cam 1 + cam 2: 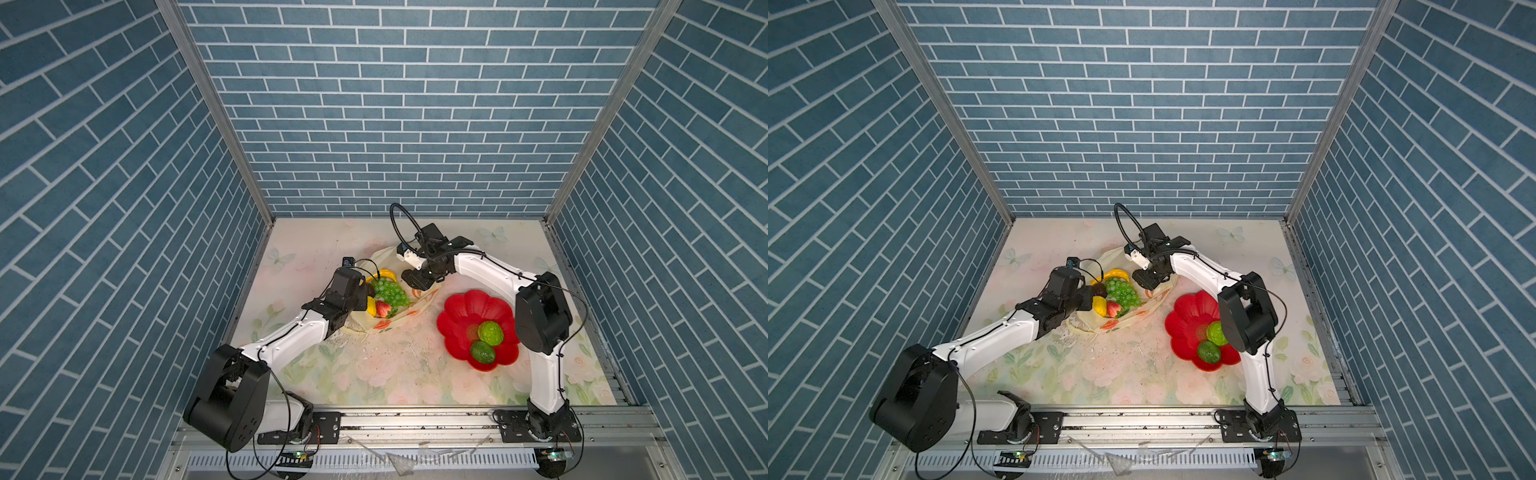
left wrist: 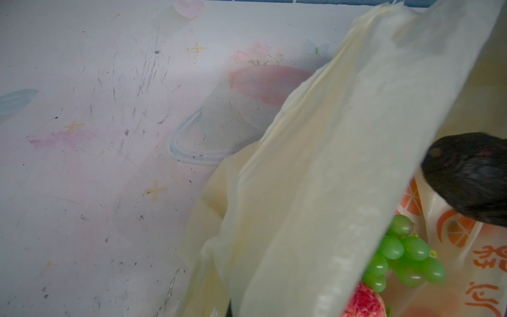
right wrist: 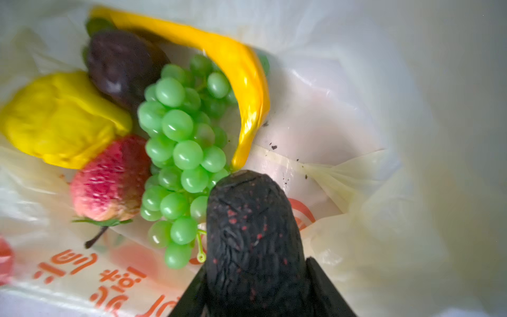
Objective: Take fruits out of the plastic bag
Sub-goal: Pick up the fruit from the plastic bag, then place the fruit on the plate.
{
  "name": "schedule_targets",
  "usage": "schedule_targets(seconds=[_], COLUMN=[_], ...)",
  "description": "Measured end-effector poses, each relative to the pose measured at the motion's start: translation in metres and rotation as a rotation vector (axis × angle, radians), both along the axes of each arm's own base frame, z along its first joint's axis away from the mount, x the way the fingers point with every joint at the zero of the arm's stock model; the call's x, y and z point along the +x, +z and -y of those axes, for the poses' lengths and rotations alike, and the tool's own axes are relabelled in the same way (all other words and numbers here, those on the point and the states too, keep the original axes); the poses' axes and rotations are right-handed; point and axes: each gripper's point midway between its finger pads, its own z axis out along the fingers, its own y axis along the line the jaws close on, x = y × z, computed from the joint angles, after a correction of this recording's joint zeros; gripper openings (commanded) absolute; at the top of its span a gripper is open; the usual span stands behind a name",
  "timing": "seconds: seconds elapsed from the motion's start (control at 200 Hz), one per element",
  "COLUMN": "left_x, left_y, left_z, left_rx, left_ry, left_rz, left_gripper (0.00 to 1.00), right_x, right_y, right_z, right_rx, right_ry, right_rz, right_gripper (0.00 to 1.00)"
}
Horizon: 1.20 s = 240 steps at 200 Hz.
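Note:
The plastic bag (image 1: 400, 321) lies open at mid-table, cream with orange prints. Inside it are a green grape bunch (image 3: 181, 142), a banana (image 3: 241, 79), a lemon (image 3: 57, 118), a strawberry (image 3: 109, 181) and a dark brown fruit (image 3: 120, 63). My right gripper (image 3: 258, 291) reaches into the bag mouth, shut on a dark avocado (image 3: 252, 236) that sticks out between its black fingers, close to the grapes. My left gripper (image 1: 360, 297) is shut on the bag's near-left rim (image 2: 329, 164), holding the film up; its jaws are hidden by the film.
A red flower-shaped plate (image 1: 459, 316) sits right of the bag, holding a bumpy green citrus (image 1: 491, 332) and a smooth green avocado (image 1: 482, 351). The right arm's elbow (image 1: 540, 316) hangs over the plate's right side. Blue brick walls enclose three sides of the floral table.

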Motion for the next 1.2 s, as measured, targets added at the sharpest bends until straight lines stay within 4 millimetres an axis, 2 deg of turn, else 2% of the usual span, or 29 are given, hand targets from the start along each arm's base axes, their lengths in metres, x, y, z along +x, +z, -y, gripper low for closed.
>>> schedule_targets(seconds=[0.095, 0.215, 0.37, 0.545, 0.69, 0.91, 1.025, 1.2], left_x=[0.000, 0.000, 0.000, 0.000, 0.000, 0.000, 0.000, 0.000], left_y=[0.000, 0.000, 0.000, 0.000, 0.000, 0.000, 0.000, 0.000], left_z=[0.000, 0.000, 0.000, 0.000, 0.000, 0.000, 0.000, 0.000], left_rx=[0.001, 0.002, 0.001, 0.001, 0.002, 0.002, 0.001, 0.002], left_ry=[0.001, 0.002, 0.002, 0.002, 0.002, 0.002, 0.002, 0.002], left_rz=[0.000, 0.000, 0.000, 0.000, 0.000, 0.000, 0.000, 0.000], left_gripper=[0.00, 0.00, 0.00, 0.00, 0.00, 0.00, 0.00, 0.00], right_x=[-0.016, -0.040, -0.067, -0.084, -0.089, -0.087, -0.089, -0.086], right_y=[0.018, 0.031, 0.035, 0.034, 0.025, -0.006, -0.020, -0.036], right_z=[0.015, 0.036, 0.058, 0.079, 0.097, 0.127, 0.131, 0.127], right_rx=[0.040, 0.079, 0.125, 0.165, 0.171, 0.134, 0.149, 0.146], right_ry=[-0.031, -0.070, -0.120, -0.192, -0.298, -0.542, -0.602, -0.605], right_rz=[0.033, 0.051, 0.062, 0.088, 0.098, 0.081, 0.058, 0.046], right_gripper=[0.42, 0.42, 0.42, 0.42, 0.42, 0.41, 0.41, 0.43])
